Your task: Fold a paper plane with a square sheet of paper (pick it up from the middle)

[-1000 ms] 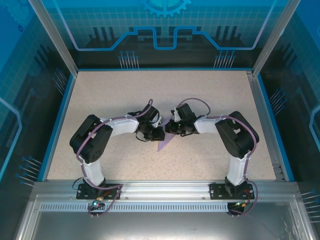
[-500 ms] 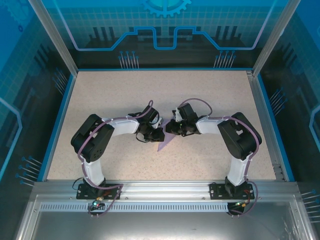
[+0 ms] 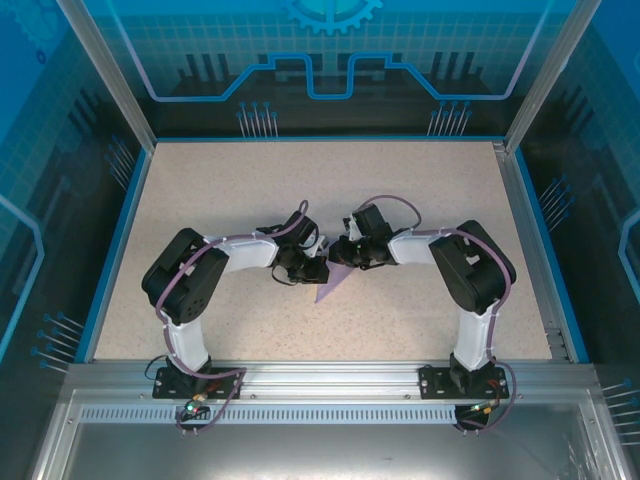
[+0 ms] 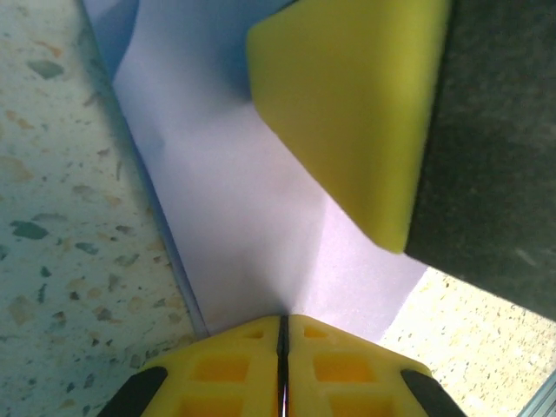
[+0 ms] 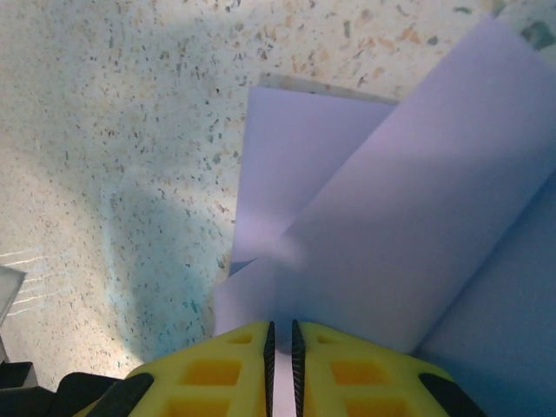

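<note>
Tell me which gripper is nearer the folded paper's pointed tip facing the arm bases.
Left, narrowly. The left gripper is shut on the folded paper just behind its tip, from the left; the right gripper is part open at it farther back, from the right.

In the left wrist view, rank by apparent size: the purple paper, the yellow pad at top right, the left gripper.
1. paper
2. yellow pad, closeness may inflate it
3. left gripper, cropped by the frame

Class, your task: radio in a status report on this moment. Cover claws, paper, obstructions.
Left claw shut on the folded paper. Right claw part open at the same paper, opposite side. Paper partly folded, low over the table. No obstruction seen.
</note>
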Motion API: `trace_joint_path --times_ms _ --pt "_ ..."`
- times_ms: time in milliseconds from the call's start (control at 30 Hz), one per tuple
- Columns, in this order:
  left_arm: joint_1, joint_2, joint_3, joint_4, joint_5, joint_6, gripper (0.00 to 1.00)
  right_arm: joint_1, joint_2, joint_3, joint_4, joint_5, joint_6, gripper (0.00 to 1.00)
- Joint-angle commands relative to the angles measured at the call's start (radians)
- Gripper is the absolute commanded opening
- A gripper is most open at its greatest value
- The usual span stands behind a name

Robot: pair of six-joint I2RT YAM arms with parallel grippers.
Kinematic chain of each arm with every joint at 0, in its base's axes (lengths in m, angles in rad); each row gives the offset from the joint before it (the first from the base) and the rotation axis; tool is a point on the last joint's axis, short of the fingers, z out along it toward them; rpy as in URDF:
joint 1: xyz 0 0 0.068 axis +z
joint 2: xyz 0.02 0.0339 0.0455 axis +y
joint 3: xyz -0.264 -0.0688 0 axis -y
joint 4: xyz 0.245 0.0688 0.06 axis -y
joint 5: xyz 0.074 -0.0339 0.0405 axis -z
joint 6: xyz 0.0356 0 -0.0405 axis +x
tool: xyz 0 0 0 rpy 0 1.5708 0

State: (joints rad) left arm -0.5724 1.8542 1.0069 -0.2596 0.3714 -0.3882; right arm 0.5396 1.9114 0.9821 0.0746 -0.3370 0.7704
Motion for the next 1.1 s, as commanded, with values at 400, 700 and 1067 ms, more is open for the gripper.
trace_joint_path --times_ms 400,700,1067 --pt "-0.004 0.082 -0.051 -0.133 -0.172 0.090 0.08 -0.096 0.080 0.157 -0.172 0.171 -0.152 0.15" --pt "-0.005 0.082 -0.060 -0.139 -0.176 0.101 0.08 -0.160 0.121 0.190 -0.181 0.178 -0.180 0.15" --pt "-0.005 0.083 -0.053 -0.152 -0.167 0.114 0.07 -0.241 0.126 0.212 -0.154 0.149 -0.198 0.15"
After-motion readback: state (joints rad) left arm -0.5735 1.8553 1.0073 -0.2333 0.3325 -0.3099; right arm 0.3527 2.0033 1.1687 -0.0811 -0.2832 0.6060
